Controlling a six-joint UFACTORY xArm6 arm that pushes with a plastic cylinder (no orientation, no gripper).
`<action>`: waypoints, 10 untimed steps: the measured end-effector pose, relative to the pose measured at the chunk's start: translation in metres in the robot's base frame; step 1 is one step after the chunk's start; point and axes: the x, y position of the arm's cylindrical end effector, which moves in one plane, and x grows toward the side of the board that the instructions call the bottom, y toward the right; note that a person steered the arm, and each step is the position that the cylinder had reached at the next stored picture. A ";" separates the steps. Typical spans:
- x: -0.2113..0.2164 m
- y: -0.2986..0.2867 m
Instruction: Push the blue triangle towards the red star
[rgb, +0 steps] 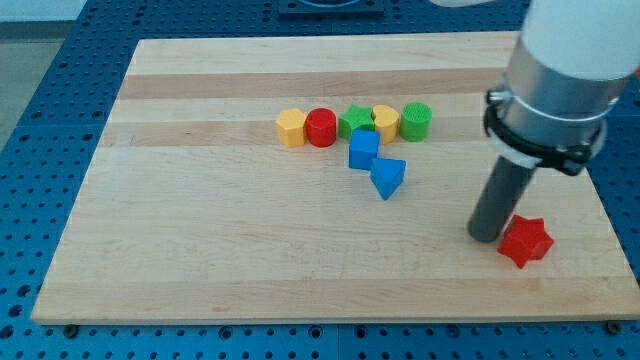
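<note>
The blue triangle (387, 177) lies near the board's middle, just below and right of a blue cube (363, 149). The red star (526, 240) lies at the lower right of the board. My tip (486, 236) rests on the board right beside the red star's left side, well to the right of and lower than the blue triangle. The rod rises up to the arm's grey and white body at the view's top right.
A row of blocks sits above the blue cube: a yellow hexagon (291, 128), a red cylinder (321, 127), a green star (354, 122), a yellow block (385, 120) and a green cylinder (416, 120). The wooden board (200, 250) lies on a blue perforated table.
</note>
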 end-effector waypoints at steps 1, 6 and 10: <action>0.000 -0.059; -0.106 -0.118; -0.085 -0.073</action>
